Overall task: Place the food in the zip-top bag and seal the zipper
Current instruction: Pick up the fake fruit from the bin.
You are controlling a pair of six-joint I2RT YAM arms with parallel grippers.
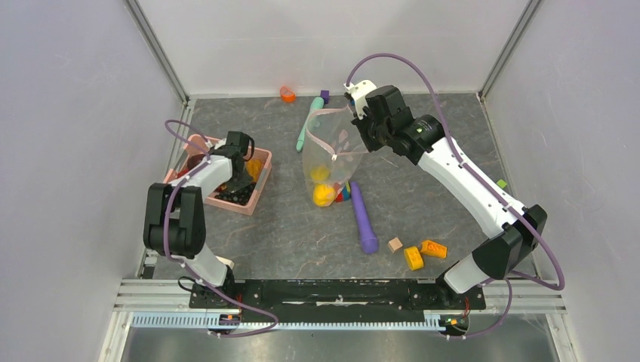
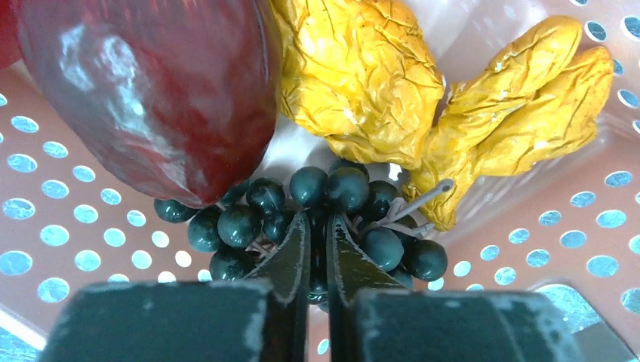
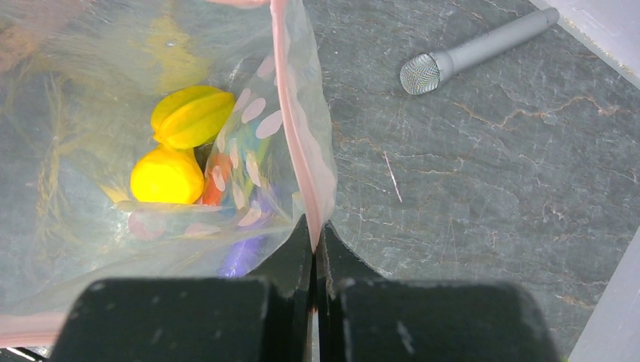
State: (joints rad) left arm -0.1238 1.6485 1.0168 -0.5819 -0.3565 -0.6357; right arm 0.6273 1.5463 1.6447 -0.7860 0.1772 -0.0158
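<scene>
Left fingers [image 2: 293,256] are down in the pink basket [image 2: 75,234], nearly together, pinched into the grape bunch [image 2: 249,222]. They look to have a stem or berry between them; grip unconfirmed. Also in the basket: a glossy red fruit [image 2: 151,98] touching the grapes and crinkled yellow food [image 2: 362,75] just behind.

Right fingers [image 3: 296,260] are clamped tight on the pink zipper [image 3: 290,113], holding the zip-top bag [image 3: 75,113] up by its mouth edge. In the bag are two yellow fruits [image 3: 192,117] at the bottom, with something reddish beside them.

Key relation: the bag [image 1: 321,147] hangs to the right of the basket, well apart across the surface [image 1: 287,226]. Its long axis runs far to near, with the mouth at the far, raised end. The left arm is the carrier and the right arm only holds the bag. Probably the grapes need lifting, then moving right to the mouth. The zipper is not yet sealed.
</scene>
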